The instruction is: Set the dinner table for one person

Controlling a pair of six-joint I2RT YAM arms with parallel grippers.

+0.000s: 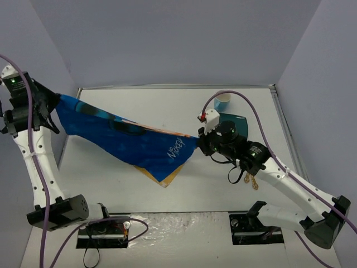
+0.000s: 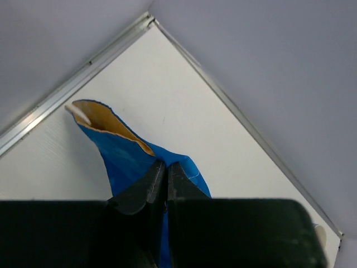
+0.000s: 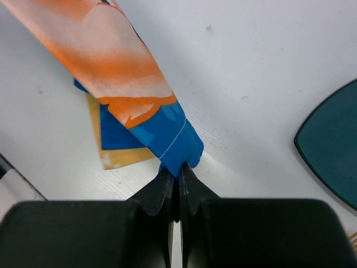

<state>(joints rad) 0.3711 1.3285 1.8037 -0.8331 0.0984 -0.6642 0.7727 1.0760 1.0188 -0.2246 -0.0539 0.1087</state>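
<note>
As hands point(image 1: 53, 106) point(image 1: 198, 143) pinch it, placemat point(image 1: 128, 142) (sagging) spans left-right.

Purple cables point(image 1: 241, 95), grey enclosure walls point(image 1: 167, 39), black base plates point(image 1: 103, 234).

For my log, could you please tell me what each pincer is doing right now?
Left pincer: shut on a corner of the blue placemat.
Right pincer: shut on the placemat's opposite corner.

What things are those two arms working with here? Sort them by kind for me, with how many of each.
Blue placemat: 1
Light blue cup: 1
Dark teal plate: 1
Gold utensils: 2 showing, partly hidden
Total: 5
</note>
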